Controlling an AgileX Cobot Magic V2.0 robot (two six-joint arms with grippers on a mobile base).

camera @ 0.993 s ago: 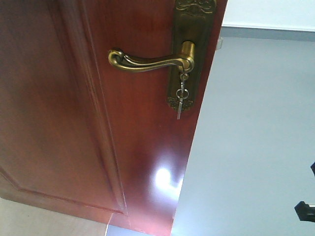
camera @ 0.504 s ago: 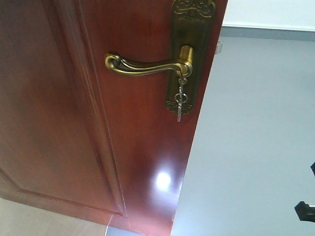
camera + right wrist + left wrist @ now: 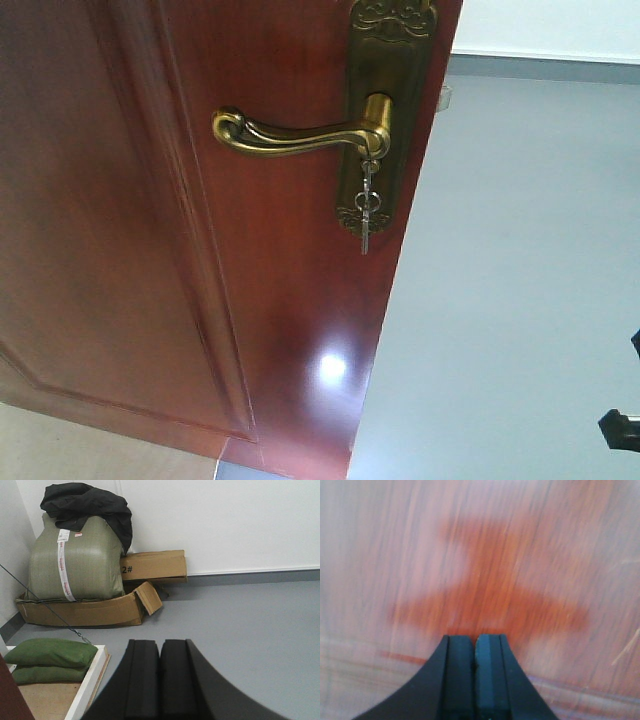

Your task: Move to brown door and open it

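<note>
The brown door fills the left of the front view, its free edge running down the middle. A brass lever handle sits on a brass plate, with keys hanging from the lock. My left gripper is shut and empty, its tips close against the blurred door surface. My right gripper is shut and empty, pointing across the grey floor. A dark arm part shows at the front view's right edge.
Grey floor and a white wall lie beyond the door edge. In the right wrist view, a green sack under black cloth sits in cardboard boxes at the wall. Green sandbags lie on a white-edged board.
The door handle and keys have shifted slightly left and down in the front view, and the keys swing a little. The dark arm part at the right edge has not moved.
</note>
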